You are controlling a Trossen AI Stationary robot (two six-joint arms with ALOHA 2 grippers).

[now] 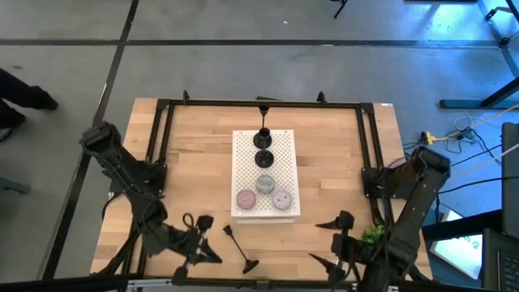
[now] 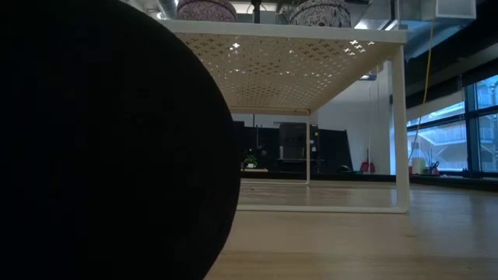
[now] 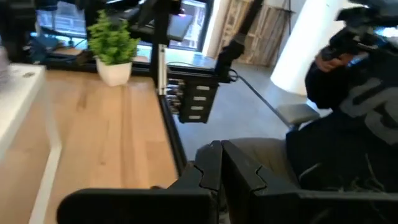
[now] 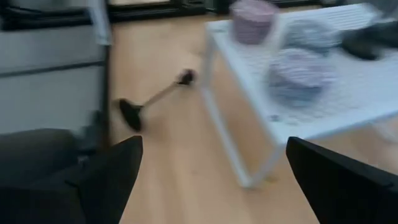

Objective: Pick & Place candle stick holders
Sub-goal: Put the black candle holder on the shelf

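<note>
We see one black holder (image 1: 241,248) tipped over on the counter (image 1: 195,162), probably awaiting pickup. Our left tool (image 1: 212,253) sits pressed together beside it; our right tool (image 1: 323,242) stands spread nearby.

1. Wooden table (image 1: 186,174): light plank top with a black frame around its edges.
2. White perforated board (image 1: 265,172): a small raised stand on thin white legs, at the table's middle. It carries two black holders (image 1: 263,148) at its far end and three round pucks (image 1: 265,191) at its near end.
3. Fallen black holder (image 1: 241,247): lies on its side directly on the wood, near the board's near-left corner, apart from it.
4. Small green plant (image 1: 373,235): beyond the board's near-right corner, probably standing on the table's edge.
</note>
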